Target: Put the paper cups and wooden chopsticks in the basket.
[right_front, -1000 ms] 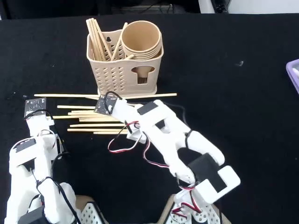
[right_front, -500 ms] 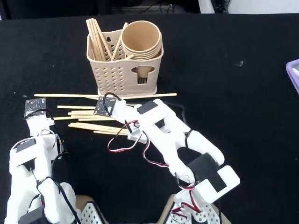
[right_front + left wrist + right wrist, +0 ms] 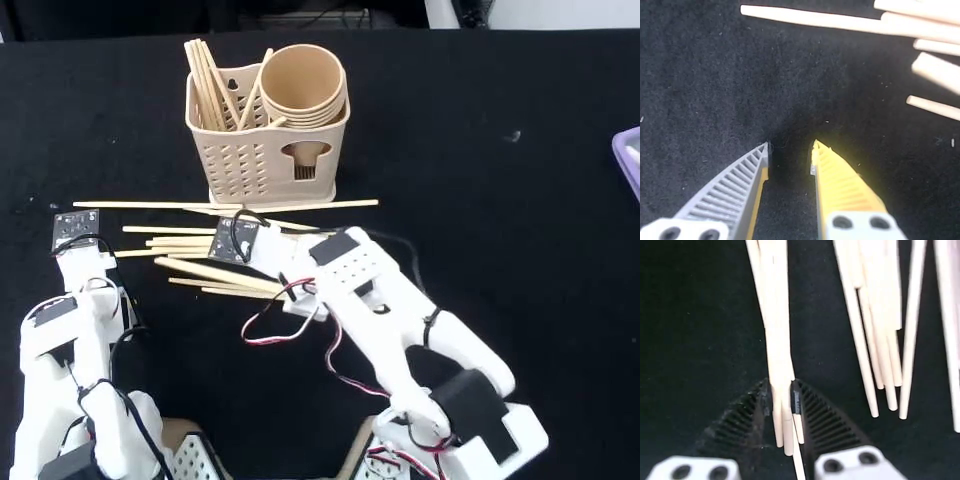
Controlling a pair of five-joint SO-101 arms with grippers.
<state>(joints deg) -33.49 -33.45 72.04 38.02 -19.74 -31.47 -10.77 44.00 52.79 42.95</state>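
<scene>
Right gripper (image 3: 781, 392) clamped pale wooden chopsticks (image 3: 215, 273), shafts pointing toward left edge of black table (image 3: 500, 250); beige perforated plastic basket (image 3: 265, 165) lay beyond. Left gripper (image 3: 790, 150) stood with fingers apart.

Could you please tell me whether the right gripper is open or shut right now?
Shut: in the right wrist view the right gripper clamps a few wooden chopsticks, jaws pressing both sides.

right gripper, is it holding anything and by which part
The right gripper is shut on a few wooden chopsticks, pinched near their ends. The left gripper is open, holding nothing.
</scene>
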